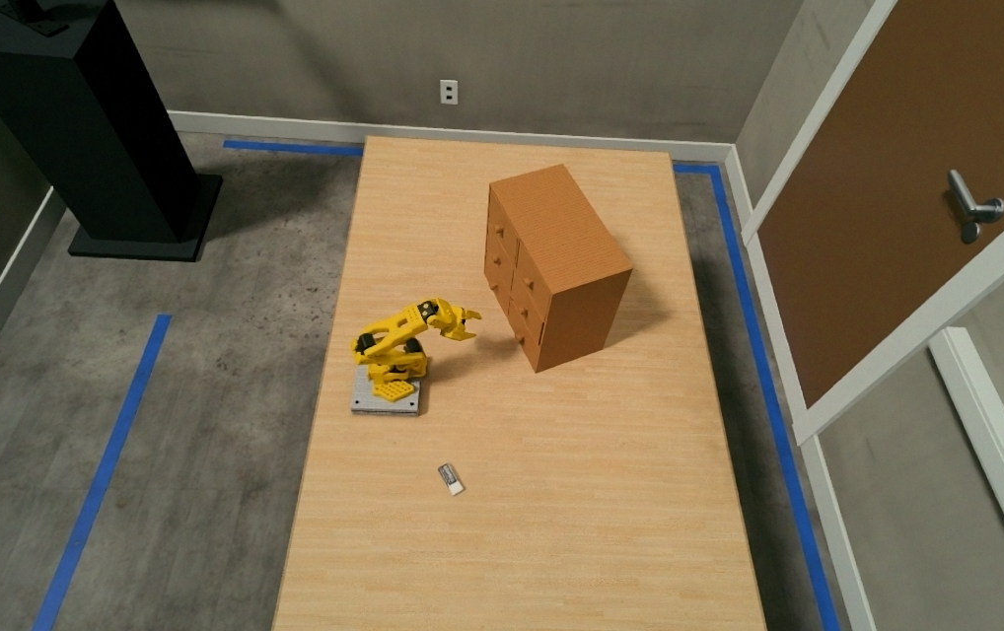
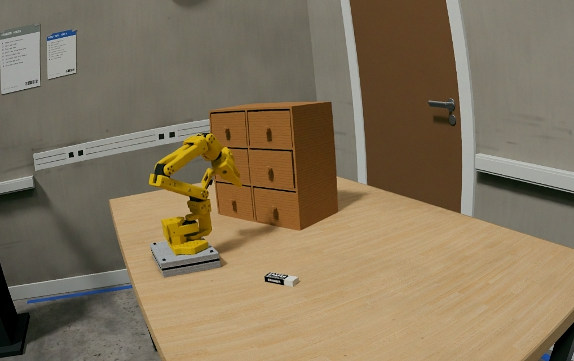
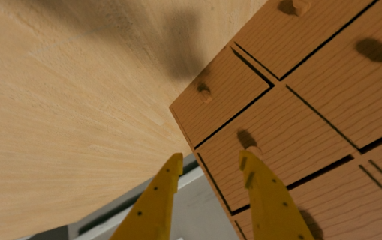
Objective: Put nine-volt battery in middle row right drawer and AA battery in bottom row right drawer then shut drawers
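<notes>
The chest [image 1: 568, 227] [image 2: 315, 157] has three rows of two drawers, and all look shut. The right middle drawer [image 1: 524, 314] [image 2: 282, 159] [image 3: 281, 127] and right bottom drawer [image 1: 520, 339] [image 2: 263, 203] [image 3: 229, 101] have round knobs. My gripper [image 1: 477, 325] [image 2: 222, 184] [image 3: 211, 154] is open and empty, raised in front of the chest and short of its front. In the wrist view the chest appears turned over, and one fingertip overlaps the right middle drawer's knob. Neither the nine-volt battery nor the AA battery is visible in any view.
A black-and-white eraser [image 1: 450, 478] [image 2: 281, 279] lies on the table [image 1: 568, 509] [image 2: 392, 291], to the near side of the arm's grey base [image 1: 385, 404] [image 2: 190, 267]. The table's left edge runs close beside the base.
</notes>
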`<state>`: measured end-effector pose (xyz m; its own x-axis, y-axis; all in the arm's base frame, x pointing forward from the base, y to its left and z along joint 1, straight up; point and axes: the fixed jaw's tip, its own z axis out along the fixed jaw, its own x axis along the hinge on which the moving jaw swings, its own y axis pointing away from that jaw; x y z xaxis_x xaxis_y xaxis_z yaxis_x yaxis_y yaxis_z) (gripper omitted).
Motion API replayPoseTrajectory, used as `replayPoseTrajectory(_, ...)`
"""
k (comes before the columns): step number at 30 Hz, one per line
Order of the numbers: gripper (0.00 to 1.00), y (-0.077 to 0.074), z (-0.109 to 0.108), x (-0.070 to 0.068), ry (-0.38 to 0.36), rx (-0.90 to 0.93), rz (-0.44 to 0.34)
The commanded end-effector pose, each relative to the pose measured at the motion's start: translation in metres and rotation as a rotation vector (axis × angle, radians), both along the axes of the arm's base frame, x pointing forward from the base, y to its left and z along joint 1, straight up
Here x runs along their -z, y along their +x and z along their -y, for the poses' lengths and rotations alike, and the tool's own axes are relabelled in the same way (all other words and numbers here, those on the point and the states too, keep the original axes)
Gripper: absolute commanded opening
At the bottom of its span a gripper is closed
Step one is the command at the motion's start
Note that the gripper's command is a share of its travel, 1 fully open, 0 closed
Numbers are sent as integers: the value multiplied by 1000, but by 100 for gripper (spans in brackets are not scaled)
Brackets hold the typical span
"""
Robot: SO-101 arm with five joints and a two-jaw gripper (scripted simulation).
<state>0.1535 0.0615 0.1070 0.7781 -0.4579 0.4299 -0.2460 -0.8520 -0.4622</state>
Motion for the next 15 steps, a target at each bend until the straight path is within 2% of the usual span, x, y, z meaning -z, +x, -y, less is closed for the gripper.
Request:
replayPoseTrajectory(1, 21, 0, 1, -3, 61, 83, -10)
replayPoseTrajectory(10, 21, 0, 1, -3, 189, 259, -66)
replayPoseTrajectory(12, 21, 0, 1, -3, 189, 259, -66)
replayPoseTrajectory(15, 21, -1, 1, -3, 232, 318, -84)
